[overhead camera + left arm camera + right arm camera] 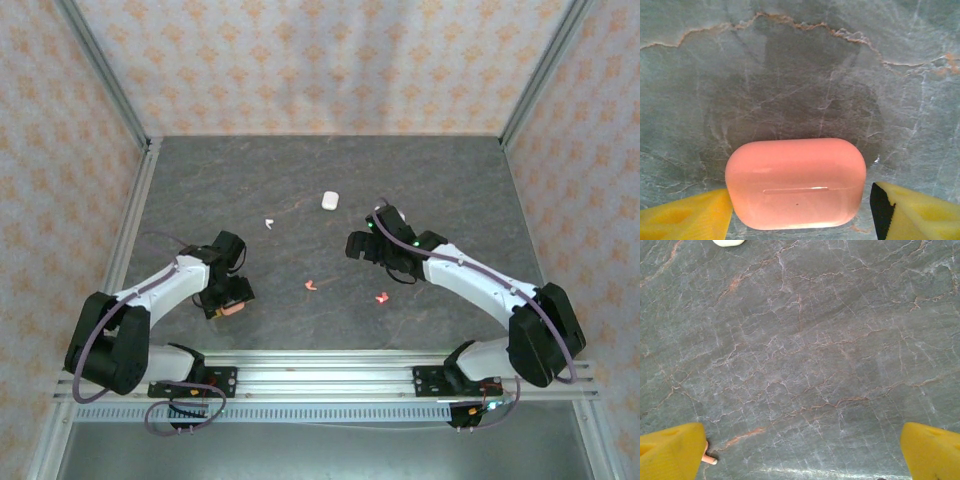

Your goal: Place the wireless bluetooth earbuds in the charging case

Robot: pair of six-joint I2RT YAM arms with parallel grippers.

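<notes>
Two yellow fingers [685, 217] of the left gripper [802, 192] flank the pink case [795, 170]; grip cannot be confirmed. Right gripper [802, 440] stands wide open. First pink earbud [311, 285] and second pink earbud [381, 296] lie between the arms. White earbud [268, 223] lies beyond, left of the white case [330, 200].

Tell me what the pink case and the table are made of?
The pink case looks like smooth, glossy plastic: light glints along its lid seam. The table looks like grey stone, maybe marble, with pale and rusty veins; it could be a printed surface.
</notes>
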